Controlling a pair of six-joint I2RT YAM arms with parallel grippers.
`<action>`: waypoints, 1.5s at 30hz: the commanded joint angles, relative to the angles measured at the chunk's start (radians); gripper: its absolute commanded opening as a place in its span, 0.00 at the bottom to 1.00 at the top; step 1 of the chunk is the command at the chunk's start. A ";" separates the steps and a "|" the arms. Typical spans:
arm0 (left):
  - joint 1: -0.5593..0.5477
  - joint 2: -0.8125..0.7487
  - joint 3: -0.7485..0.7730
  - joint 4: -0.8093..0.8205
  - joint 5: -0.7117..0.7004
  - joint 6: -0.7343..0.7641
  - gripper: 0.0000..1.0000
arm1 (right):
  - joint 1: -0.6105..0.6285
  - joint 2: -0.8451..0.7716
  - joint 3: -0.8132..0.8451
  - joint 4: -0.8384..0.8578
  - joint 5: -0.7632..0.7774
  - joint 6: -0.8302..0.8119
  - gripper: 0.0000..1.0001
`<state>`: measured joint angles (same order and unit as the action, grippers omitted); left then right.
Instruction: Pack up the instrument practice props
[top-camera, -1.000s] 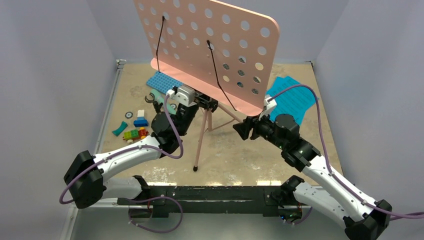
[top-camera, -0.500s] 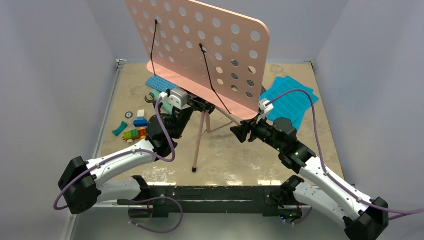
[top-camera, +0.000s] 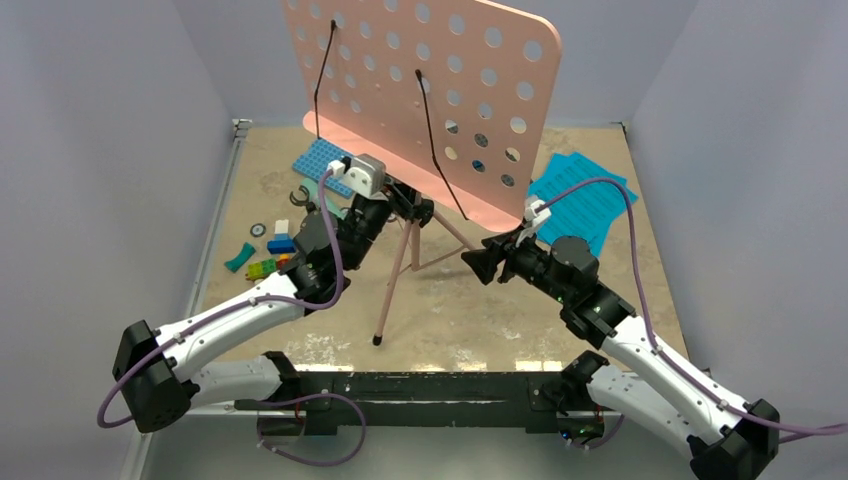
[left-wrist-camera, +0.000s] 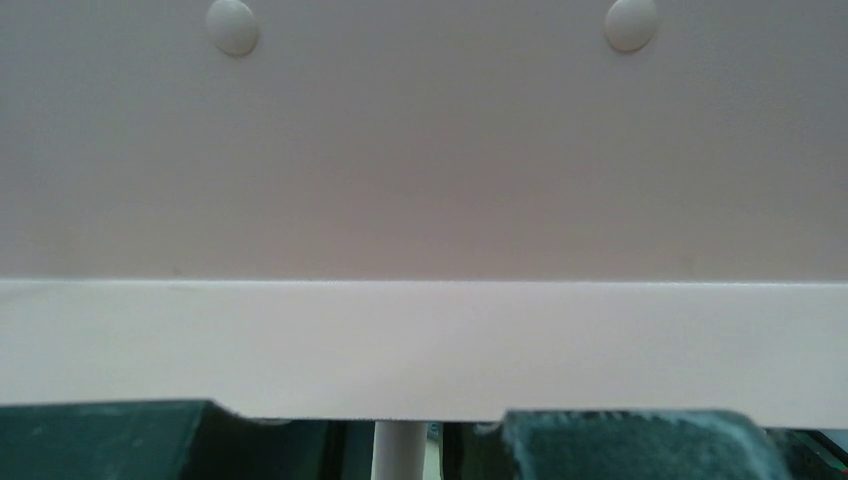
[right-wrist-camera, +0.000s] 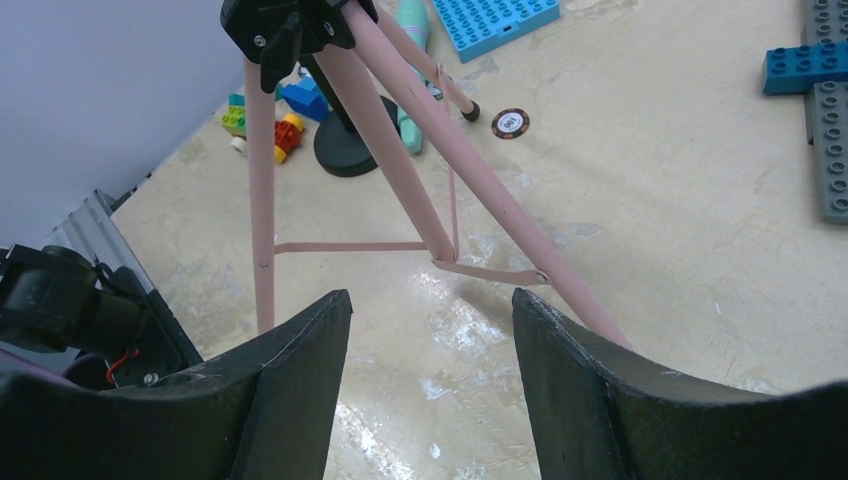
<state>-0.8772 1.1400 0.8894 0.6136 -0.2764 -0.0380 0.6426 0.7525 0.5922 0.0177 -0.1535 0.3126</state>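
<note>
The pink music stand has its perforated board (top-camera: 430, 90) raised and tilted, and its tripod legs (top-camera: 395, 270) stand mid-table. My left gripper (top-camera: 408, 205) is shut on the stand's neck just under the board. In the left wrist view the board (left-wrist-camera: 420, 180) fills the frame and the pole (left-wrist-camera: 398, 455) sits between the fingers. My right gripper (top-camera: 478, 262) is open and empty beside the legs (right-wrist-camera: 400, 150); it also shows in the right wrist view (right-wrist-camera: 430, 340). Cyan pages (top-camera: 585, 200) lie at the back right. The mint microphone (right-wrist-camera: 408, 128) and the black mic stand base (right-wrist-camera: 350, 150) lie behind the legs.
A blue baseplate (top-camera: 325, 160) lies under the board's left side. Small coloured bricks (top-camera: 270, 258) and a round token (top-camera: 258, 228) lie at the left. A grey baseplate (right-wrist-camera: 830, 120) lies to the right in the right wrist view. Walls close three sides.
My left gripper has turned a little with the stand; the board swung left, then back right and higher. The near foot slid left. My right gripper has barely moved.
</note>
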 joint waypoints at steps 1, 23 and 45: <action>-0.010 0.016 -0.048 -0.280 0.009 -0.076 0.00 | 0.003 -0.021 0.002 0.047 -0.018 -0.005 0.65; -0.090 0.010 -0.343 -0.184 -0.095 -0.203 0.00 | 0.003 -0.037 -0.062 0.101 0.005 0.000 0.77; -0.133 -0.138 -0.511 0.036 -0.176 -0.168 0.00 | 0.049 0.091 -0.023 0.488 0.092 -0.105 0.99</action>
<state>-0.9989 0.9913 0.4622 0.8085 -0.4561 -0.2523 0.6888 0.7933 0.4988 0.4007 -0.0750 0.2611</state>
